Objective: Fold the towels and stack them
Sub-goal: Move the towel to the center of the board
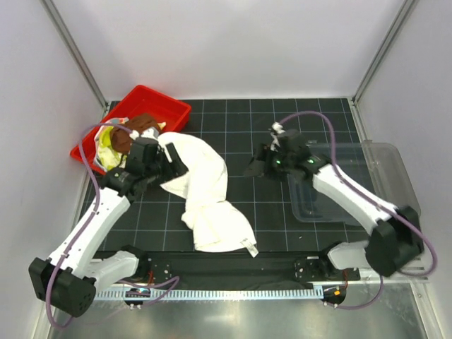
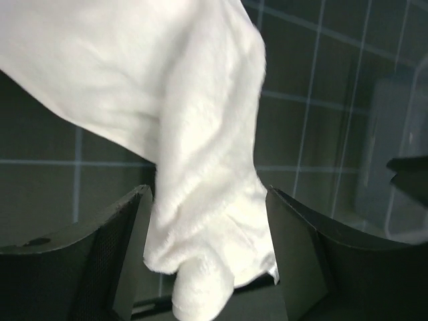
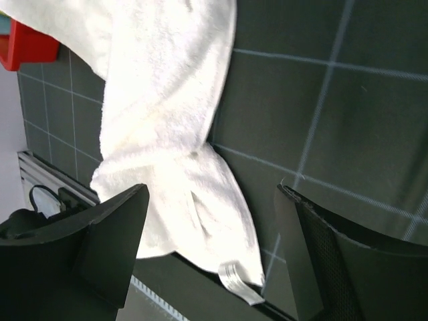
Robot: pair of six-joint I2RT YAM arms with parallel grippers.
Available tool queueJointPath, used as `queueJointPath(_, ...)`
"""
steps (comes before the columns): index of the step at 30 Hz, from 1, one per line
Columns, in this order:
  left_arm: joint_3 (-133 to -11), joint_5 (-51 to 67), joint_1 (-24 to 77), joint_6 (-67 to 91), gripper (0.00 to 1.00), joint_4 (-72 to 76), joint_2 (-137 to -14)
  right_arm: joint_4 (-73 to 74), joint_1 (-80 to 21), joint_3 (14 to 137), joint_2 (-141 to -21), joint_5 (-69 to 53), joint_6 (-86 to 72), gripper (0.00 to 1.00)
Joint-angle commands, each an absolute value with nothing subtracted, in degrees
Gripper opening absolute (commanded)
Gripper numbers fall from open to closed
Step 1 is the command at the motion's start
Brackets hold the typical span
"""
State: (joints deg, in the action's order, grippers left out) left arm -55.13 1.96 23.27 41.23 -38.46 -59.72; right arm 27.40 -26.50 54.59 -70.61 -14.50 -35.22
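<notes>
Sprawling crumpled fluffy white towel [image 1: 205,187], left gripper [image 2: 207,194] spread wide in the air above it, right gripper [image 3: 212,190] wide open

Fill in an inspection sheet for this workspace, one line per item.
Surface: dark gridded mat, flat.
Job's things: large white towel crumpled and unfolded on the mat; brown towel and yellow-green towel heaped in the red plastic tray; no stack seen.
Clutter: clear plastic bin at the right edge.
Grippers: left gripper open, nothing between its fingers; right gripper open, holding nothing.
Cables: purple cables loop along both arms.
Surroundings: white enclosure walls; nothing else seen.
</notes>
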Motion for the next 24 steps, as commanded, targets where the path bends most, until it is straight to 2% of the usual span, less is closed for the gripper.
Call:
queueJointPath(1,-58.6,-12.9,18.3,38.8,0.73,-43.6,-62.6,18.1,-31.1,64.5,-81.3,-11.6,-30.5,0.83)
queueJointPath(7,-56.5,-7.0,3.5,42.0,0.73,-36.8,-65.6,15.9,-32.1,81.2,-102.5,-10.2,-25.8,0.74)
queueJointPath(12,-59.5,-10.6,3.2,41.0,0.72,-36.0,-72.1,19.1,-33.0,93.9,-117.6,-13.5,-23.9,0.7)
queueJointPath(16,-59.5,-9.7,2.2,40.7,0.7,-32.1,-76.9,20.3,-34.5,98.7,-123.1,-11.2,-20.9,0.68)
queueJointPath(21,-64.0,-12.3,1.8,39.8,0.7,-33.2,-81.8,20.5,-34.5,99.8,-126.7,-14.1,-20.8,0.65)
queueJointPath(24,-66.6,-12.5,1.8,38.8,0.72,-32.4,-84.2,18.2,-34.5,98.1,-126.4,-15.1,-21.4,0.56)
